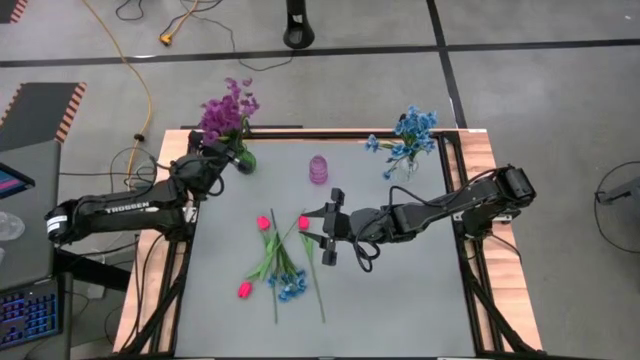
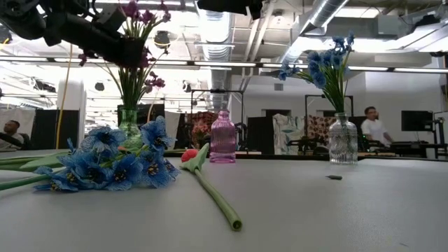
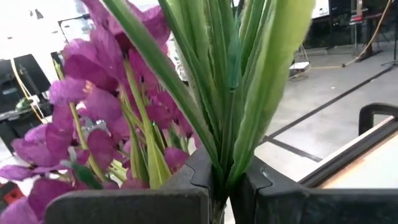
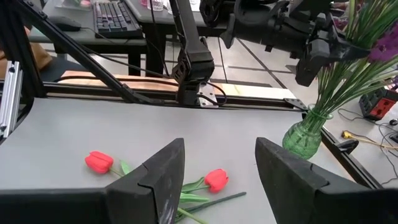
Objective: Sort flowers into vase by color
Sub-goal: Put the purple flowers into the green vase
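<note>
High view shows the sorting partly done: purple flowers (image 1: 226,112) stand in a green vase (image 1: 243,158) at the far left of the bench (image 1: 400,300), blue flowers (image 1: 408,135) in a clear vase (image 1: 404,167) at the far right, and a pink vase (image 1: 318,169) sits empty between them. Loose on the bench lie three red tulip buds (image 1: 264,223) and a blue sprig (image 1: 291,284), their thin green stems crossing one another.

Left end effector (image 1: 222,152) sits over the green vase, clenched around the purple sprigs' stems and leaves, as the left wrist view shows. Right end effector (image 1: 328,228) hovers released, fingers well apart, high above the bench.

These sprigs look very light and springy (the stems probably have a wire core, though that cannot be seen). Petals and leaves are soft and would crush or slip, so the best hold is on the bare stem, a little below the bud. Since the stems overlap, lifting one may drag its neighbours along.
</note>
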